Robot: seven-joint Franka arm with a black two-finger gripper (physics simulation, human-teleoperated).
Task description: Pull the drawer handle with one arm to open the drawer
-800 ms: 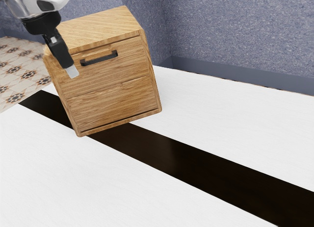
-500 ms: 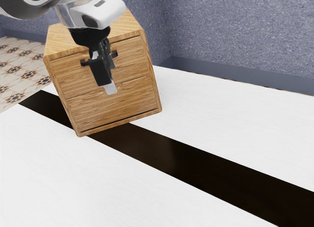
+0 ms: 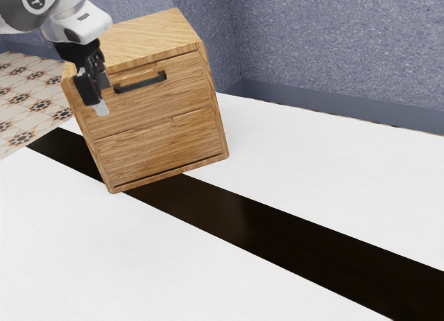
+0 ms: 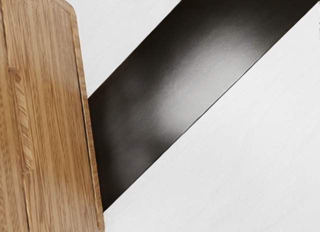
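Note:
A light wooden cabinet [image 3: 149, 99] with two drawer fronts stands tilted on the table at the exterior view's upper left. The top drawer [image 3: 177, 89] carries a black bar handle [image 3: 139, 82] and sits flush with the cabinet front. The lower drawer [image 3: 156, 142] is also flush. My gripper [image 3: 99, 106] hangs point-down in front of the cabinet's left front edge, just to the exterior view's left of the handle and apart from it. Nothing is held. In the wrist view the cabinet's wooden face [image 4: 45, 117] lies close beside my hand.
The white table [image 3: 312, 161] has a wide black stripe [image 3: 277, 231] running diagonally under the cabinet's front; the stripe [image 4: 165, 101] also lies below my hand. A blue-grey wall [image 3: 333, 37] stands behind. Patterned floor tiles [image 3: 28, 99] lie at the far left.
Half a second ago my hand was in front of the drawer, over the handle's middle. It has since swung back to the exterior view's left and up a little. The drawer has not moved.

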